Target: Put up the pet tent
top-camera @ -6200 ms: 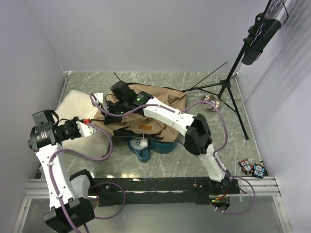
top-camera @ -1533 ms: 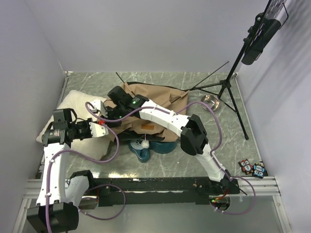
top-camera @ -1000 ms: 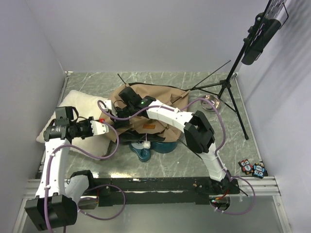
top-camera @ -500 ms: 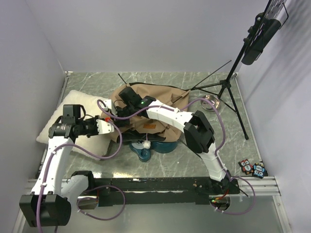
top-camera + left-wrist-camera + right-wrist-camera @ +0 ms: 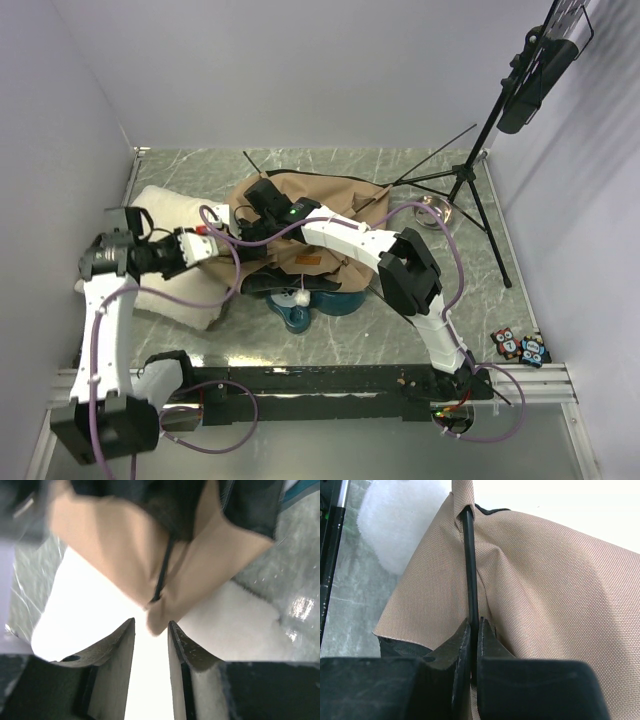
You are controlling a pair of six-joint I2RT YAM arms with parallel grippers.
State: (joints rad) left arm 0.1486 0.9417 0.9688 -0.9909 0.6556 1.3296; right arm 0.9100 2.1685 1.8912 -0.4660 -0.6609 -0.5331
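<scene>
From my station I see the pet tent (image 5: 325,205) lying half raised near the middle of the table (image 5: 420,290), its left corner hanging over the cream pillow (image 5: 152,210) and its white pompom (image 5: 298,295) at the near edge. My right fingers (image 5: 457,652) are clenched on a thin dark pole (image 5: 470,555) just below the spot where it slips into a sleeve of the tan cloth. My left fingers (image 5: 120,647) stand parted with nothing gripped. The cloth corner and a pole end sit right at their tips, and I can't tell whether the corner brushes them. I judge the tent to be light and the cloth limp, so it will fold and slide rather than hold a shape until the poles brace it. The poles look springy and smooth, which means a bent one could flick out of a loose pinch or twist in the grip. The cloth weave looks coarse enough to give friction. I would take hold at the reinforced corner, where cloth and pole end meet, pinching both together rather than loose cloth alone. The pillow is soft and would give no firm backing if I pressed down there.
</scene>
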